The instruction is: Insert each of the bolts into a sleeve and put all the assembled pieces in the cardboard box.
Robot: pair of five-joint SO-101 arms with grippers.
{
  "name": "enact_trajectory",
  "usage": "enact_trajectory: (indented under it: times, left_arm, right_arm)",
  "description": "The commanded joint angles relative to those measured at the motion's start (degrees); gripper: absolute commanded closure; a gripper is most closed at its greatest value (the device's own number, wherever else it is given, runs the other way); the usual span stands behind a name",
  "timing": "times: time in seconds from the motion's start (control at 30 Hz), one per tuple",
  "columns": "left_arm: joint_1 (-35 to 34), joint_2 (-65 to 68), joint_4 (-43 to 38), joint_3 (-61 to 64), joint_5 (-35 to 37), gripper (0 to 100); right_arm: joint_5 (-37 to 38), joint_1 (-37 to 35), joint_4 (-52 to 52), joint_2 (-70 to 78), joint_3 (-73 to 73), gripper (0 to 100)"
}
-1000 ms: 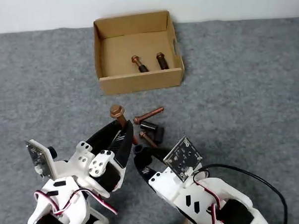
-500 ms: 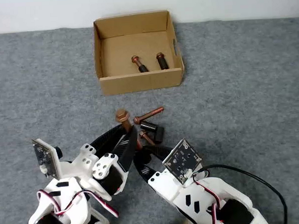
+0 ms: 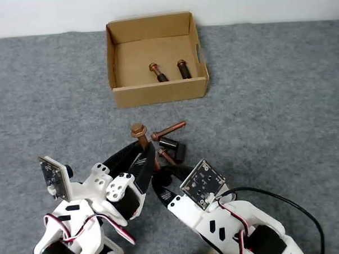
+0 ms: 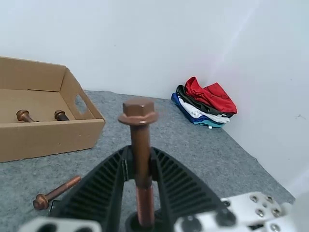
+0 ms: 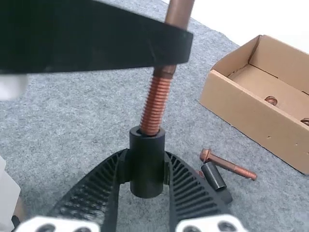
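My left gripper [image 4: 140, 166] [image 3: 144, 156] is shut on a copper bolt [image 4: 139, 145] [image 3: 139, 134], held head up. The bolt's threaded end [image 5: 155, 104] sits in the mouth of a black sleeve [image 5: 146, 162]. On that sleeve my right gripper [image 5: 146, 169] [image 3: 160, 175] is shut, directly under the left one. On the carpet just beyond lie two loose bolts and two black sleeves. The cardboard box [image 3: 157, 92] [image 4: 29, 140] [image 5: 251, 116] stands farther back with two assembled pieces [image 3: 157, 72] [image 3: 183, 68] inside.
Grey carpet covers the table, open to the left and right of the box. A pile of folded clothes [image 4: 205, 102] lies against the white wall, far from the work area.
The left gripper carried the bolt to the right and lower, bringing its threaded end over and into the sleeve held by the right gripper. The right arm shifted slightly.
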Motion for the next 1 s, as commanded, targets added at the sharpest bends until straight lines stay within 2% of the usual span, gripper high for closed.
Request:
enact_trajectory:
  times: [0.0,0.97]
  left_arm:
    - [0.3,0.6,0.0,0.1,-0.1,100]
    - [0.1,0.2,0.0,-0.6,-0.4,100]
  right_arm:
    - [0.6,1.1,-1.7,-0.1,-5.5,99.1]
    - [0.7,2.5,-1.7,-0.1,-5.6,99.1]
